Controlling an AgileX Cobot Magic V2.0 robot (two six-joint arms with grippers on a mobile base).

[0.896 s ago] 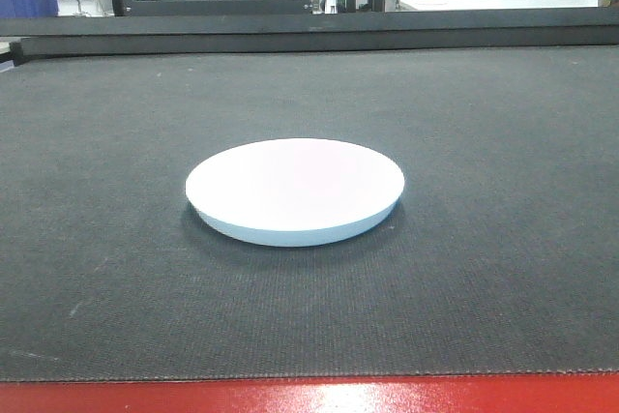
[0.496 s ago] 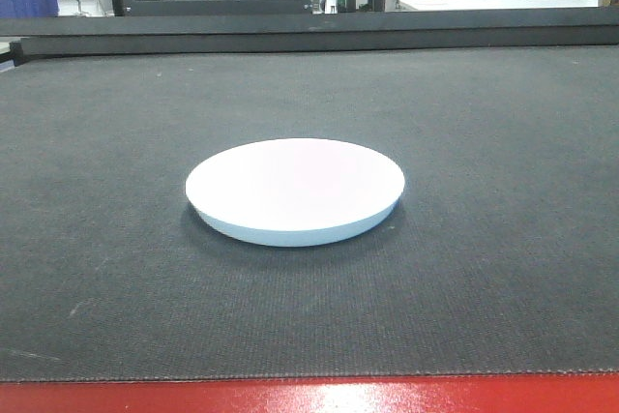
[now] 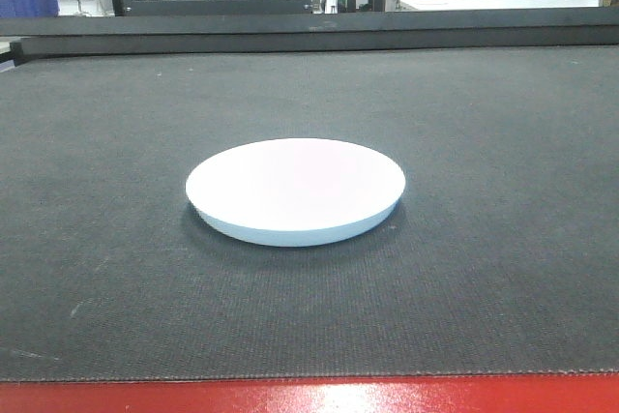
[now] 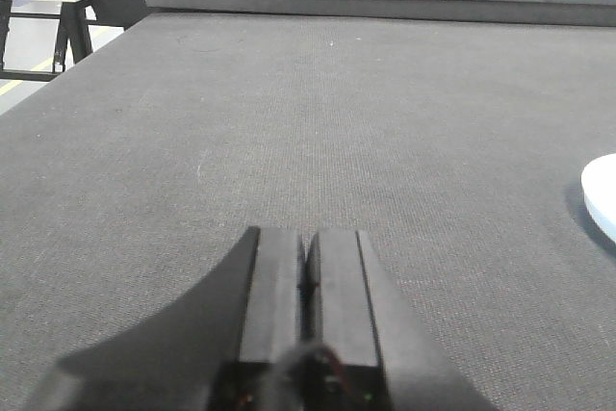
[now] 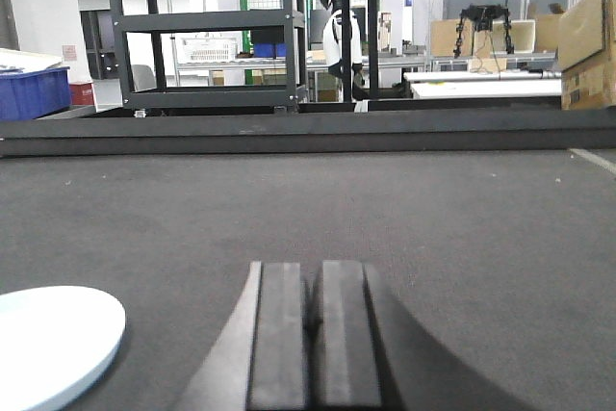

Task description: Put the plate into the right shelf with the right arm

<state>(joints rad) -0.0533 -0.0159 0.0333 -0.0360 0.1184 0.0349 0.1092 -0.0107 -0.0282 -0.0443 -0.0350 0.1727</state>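
The round white plate (image 3: 295, 189) lies flat on the dark mat (image 3: 484, 142) in the middle of the front view. Its edge shows at the right of the left wrist view (image 4: 602, 194) and at the lower left of the right wrist view (image 5: 48, 339). My left gripper (image 4: 306, 238) is shut and empty, low over the mat, left of the plate. My right gripper (image 5: 314, 271) is shut and empty, low over the mat, right of the plate. Neither gripper shows in the front view. The steel shelf with blue bins stands in the background.
A raised black ledge (image 3: 309, 34) runs along the mat's far edge. A red strip (image 3: 309, 396) borders the near edge. Beyond stand a black metal rack (image 5: 207, 36), a blue bin (image 5: 34, 93), white tables (image 5: 481, 84) and a cardboard box (image 5: 587, 40).
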